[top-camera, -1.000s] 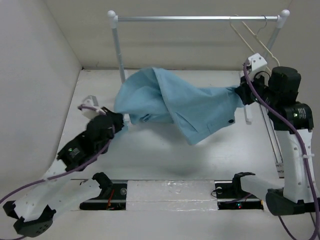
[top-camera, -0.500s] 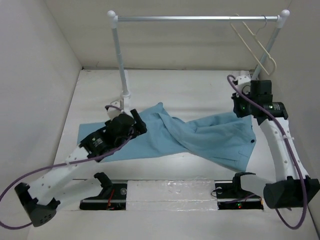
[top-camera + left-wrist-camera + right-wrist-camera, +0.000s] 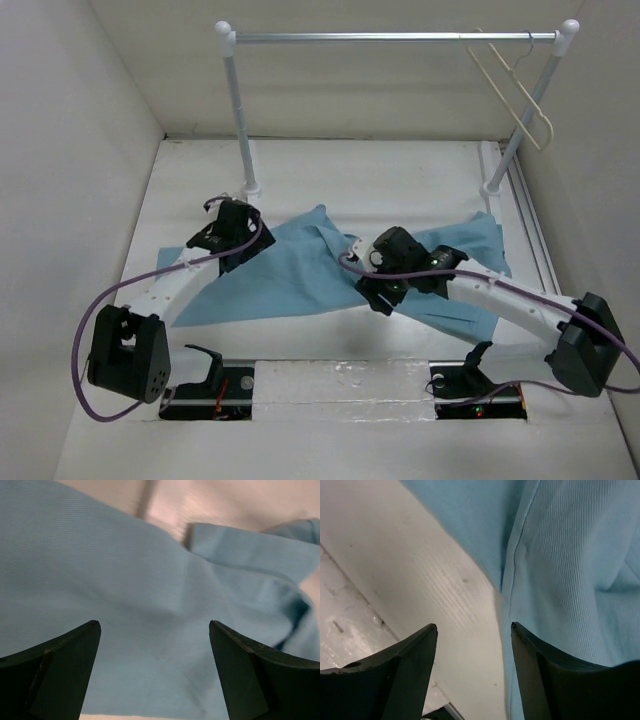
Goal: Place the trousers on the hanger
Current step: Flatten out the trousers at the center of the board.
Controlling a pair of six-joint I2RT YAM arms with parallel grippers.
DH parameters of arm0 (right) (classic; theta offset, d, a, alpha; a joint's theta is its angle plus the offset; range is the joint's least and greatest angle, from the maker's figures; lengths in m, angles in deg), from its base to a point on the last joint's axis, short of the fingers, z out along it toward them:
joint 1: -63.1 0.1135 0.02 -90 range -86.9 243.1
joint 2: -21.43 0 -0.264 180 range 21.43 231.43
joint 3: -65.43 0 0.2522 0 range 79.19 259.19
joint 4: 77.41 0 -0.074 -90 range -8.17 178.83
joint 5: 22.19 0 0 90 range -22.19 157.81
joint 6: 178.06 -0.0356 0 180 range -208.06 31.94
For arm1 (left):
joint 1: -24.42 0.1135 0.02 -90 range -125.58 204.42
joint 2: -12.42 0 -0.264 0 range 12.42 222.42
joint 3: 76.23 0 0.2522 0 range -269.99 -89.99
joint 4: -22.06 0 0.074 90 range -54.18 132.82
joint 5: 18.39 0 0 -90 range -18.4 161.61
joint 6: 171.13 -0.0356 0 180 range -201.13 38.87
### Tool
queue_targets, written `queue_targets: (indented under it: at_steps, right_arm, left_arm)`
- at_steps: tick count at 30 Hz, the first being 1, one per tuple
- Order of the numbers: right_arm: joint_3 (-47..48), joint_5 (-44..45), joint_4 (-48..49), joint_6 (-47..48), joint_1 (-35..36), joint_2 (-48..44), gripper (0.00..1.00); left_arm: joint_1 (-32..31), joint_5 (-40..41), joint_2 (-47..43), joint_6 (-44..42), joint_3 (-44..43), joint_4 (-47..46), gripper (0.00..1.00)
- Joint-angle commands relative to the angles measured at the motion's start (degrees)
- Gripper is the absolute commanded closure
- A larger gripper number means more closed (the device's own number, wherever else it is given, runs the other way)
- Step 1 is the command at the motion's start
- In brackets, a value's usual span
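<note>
1. Lying spread flat on the white table [image 3: 400, 180], the light blue trousers [image 3: 290, 278] sit under both grippers.
2. The left gripper [image 3: 154, 625] hovers with jaws wide apart, holding nothing; cloth fills the view directly beneath it.
3. The right gripper [image 3: 473, 626] has its jaws apart and empty, over a trouser edge, bare table to one side.
4. The cream hanger [image 3: 508, 95] hangs on the silver rail [image 3: 390, 37], well beyond and to the right of the right gripper.

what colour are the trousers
The trousers are plain light blue, clearest in the left wrist view.
</note>
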Motion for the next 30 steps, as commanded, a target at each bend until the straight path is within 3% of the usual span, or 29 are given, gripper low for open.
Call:
queue_targets:
  at_steps: [1, 6, 9, 10, 12, 13, 14, 15, 20, 25, 27, 29, 30]
  right_arm:
    - [3.44, 5.30, 7.99, -1.67, 0.98, 5.49, 0.35]
    - [9.93, 13.74, 11.77, -1.41, 0.98, 14.97, 0.35]
    - [11.44, 17.52, 13.79, -1.32, 0.20, 19.38, 0.40]
    - [11.62, 18.92, 14.32, -1.49, -0.42, 22.00, 0.41]
    - [11.79, 18.94, 16.16, -1.76, -1.21, 24.22, 0.56]
    - [11.97, 18.76, 16.61, -2.02, -1.21, 25.71, 0.70]
    - [12.15, 19.11, 16.87, -2.37, -1.21, 25.81, 0.99]
    - [12.58, 19.63, 16.62, -2.98, -1.21, 24.42, 1.00]
    - [14.34, 19.99, 12.94, -0.89, -0.69, 17.13, 1.00]
    - [14.26, 14.90, 4.06, 0.44, 4.40, 3.51, 1.00]
    - [10.84, 11.92, 0.45, -1.92, 7.38, -2.82, 1.00]
    - [5.42, 10.33, 3.06, -3.51, 8.19, -5.64, 1.00]
    - [4.25, 9.97, 3.95, -3.52, 7.67, -5.48, 0.93]
  left_arm:
    - [9.36, -7.02, -2.02, -1.67, 6.12, -4.41, 0.14]
    - [12.83, -5.82, -1.94, -1.50, 9.12, -5.91, 0.17]
    - [12.83, -4.40, 1.13, -1.32, 9.74, -6.70, 0.26]
    - [12.83, -4.49, 2.10, -0.97, 10.00, -7.14, 0.28]
    - [12.83, -4.05, 4.65, -0.53, 10.88, -8.72, 0.34]
    - [12.83, -4.14, 5.35, -0.53, 11.23, -9.34, 0.44]
    - [12.83, -4.05, 6.67, -0.53, 11.32, -9.69, 0.56]
    - [12.83, -3.35, 7.29, -1.05, 10.71, -9.08, 1.00]
    - [13.35, -2.29, 3.62, -2.99, 5.54, -4.87, 1.00]
    - [13.35, -0.54, -11.56, -3.87, -0.45, 0.41, 1.00]
    - [13.35, 1.13, -15.01, -3.78, -1.95, 2.95, 1.00]
    - [13.35, 0.36, -17.66, -5.01, -0.73, 2.97, 1.00]
    - [13.35, 0.00, -17.49, -5.62, -0.20, 2.96, 0.97]
